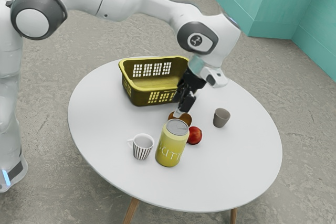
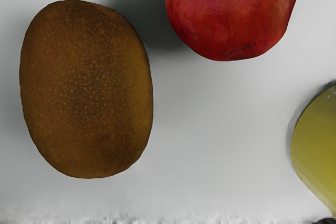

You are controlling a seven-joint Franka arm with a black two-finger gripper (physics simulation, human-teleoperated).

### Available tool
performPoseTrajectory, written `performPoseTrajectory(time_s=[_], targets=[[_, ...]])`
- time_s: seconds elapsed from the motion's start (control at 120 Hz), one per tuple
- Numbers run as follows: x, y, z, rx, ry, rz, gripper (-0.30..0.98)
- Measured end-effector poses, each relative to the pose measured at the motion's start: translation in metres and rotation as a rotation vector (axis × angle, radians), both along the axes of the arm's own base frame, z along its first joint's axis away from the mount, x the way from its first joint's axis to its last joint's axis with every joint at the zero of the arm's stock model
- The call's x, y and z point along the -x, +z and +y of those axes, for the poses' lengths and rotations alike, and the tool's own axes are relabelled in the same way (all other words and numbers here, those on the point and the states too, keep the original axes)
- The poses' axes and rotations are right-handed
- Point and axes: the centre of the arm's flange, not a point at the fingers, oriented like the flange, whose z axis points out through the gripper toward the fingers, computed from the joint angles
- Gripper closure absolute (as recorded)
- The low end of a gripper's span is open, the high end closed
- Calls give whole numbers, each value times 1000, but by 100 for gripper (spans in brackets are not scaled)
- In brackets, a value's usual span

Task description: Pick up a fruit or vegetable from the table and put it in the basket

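Brown fruit [image 2: 86,90], one, and one red fruit [image 2: 233,11] lie near one pincer [image 1: 181,110], whose opening I cannot tell.

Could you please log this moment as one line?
tool low over brown fruit | red fruit alongside, both on table | neither in basket

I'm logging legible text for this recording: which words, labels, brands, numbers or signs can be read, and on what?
"TT": on the yellow can, part of a longer row of pale letters; the others are too unclear to read.
Round badge on the arm: a dark emblem, no readable word.
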Motion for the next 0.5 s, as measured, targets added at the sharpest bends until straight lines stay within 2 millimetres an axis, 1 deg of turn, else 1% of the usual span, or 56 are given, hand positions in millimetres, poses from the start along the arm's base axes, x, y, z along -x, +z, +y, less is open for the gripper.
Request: performPoseTrajectory(time_s=[0.067, 0.183, 0.4, 0.5], targets=[[3, -2, -2, 0, -9, 25, 3], [7, -15, 0, -1, -17, 68, 3], [4, -26, -3, 0, -36, 58, 3], [2, -32, -1, -7, -40, 40, 3]])
